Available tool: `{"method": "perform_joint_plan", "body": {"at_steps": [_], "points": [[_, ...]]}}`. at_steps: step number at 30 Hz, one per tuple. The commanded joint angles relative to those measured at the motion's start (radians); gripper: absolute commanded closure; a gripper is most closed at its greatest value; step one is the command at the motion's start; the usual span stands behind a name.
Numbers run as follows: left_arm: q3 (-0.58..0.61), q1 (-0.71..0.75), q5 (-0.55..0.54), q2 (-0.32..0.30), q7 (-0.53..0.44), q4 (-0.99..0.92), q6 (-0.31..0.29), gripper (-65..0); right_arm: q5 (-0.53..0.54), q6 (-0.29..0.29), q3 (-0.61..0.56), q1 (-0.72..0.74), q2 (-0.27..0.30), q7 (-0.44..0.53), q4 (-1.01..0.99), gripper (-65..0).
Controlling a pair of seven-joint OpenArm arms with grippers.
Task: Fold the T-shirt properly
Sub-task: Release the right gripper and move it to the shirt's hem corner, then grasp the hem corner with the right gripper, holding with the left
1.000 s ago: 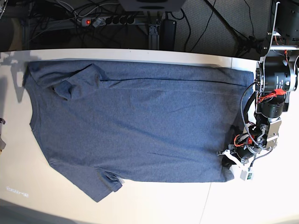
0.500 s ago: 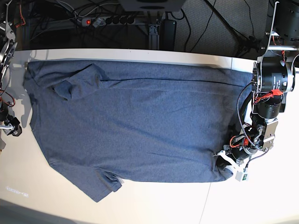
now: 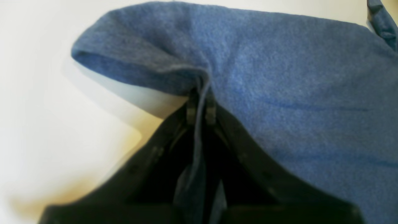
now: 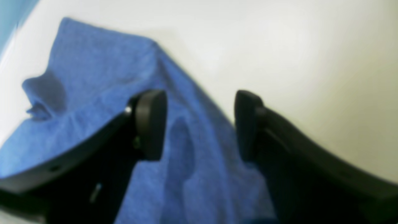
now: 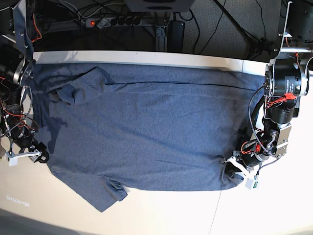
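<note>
A white table (image 5: 161, 215) bears the T-shirt (image 5: 146, 132); cables (image 5: 205, 24) trail behind.

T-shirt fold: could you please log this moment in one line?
left gripper: shut on T-shirt hem | right gripper: open over shoulder edge | fold: under way

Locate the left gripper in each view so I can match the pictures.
Base: the left gripper is at the lower right, on a hem corner of the T-shirt.
Left wrist: bottom centre, shut on a pinched fold of the shirt.
Right wrist: not in it; the open right gripper shows.
Shared landmark: the blue-grey T-shirt on the white table.
</note>
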Motion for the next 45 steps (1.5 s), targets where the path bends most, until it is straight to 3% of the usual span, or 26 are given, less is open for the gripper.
{"method": "perform_joint_plan", "body": {"at_steps": [1,12,24,38,45], "points": [[0.004,-0.009,0.035,0.000,0.061,0.000,-0.024,0.0,-0.014,0.024,-0.013,0.031,0.007,-0.010,0.005,-35.6],[0.004,-0.009,0.032,-0.001,0.065,0.000,-0.024,0.0,-0.049,0.023,-0.285,0.060,-0.002,0.033,0.003,-35.6],[0.004,-0.009,0.021,-0.020,0.069,0.000,-0.024,0.0,-0.046,0.021,-0.288,0.057,0.024,0.068,0.003,-35.6],[0.004,-0.009,0.021,-0.019,0.068,0.000,-0.024,0.0,-0.103,0.025,-0.288,0.057,-0.050,0.068,0.003,-35.5],[0.004,-0.010,0.021,-0.019,0.068,0.000,-0.024,0.0,-0.152,0.033,-0.288,0.057,-0.060,0.069,0.003,-35.4]]}}
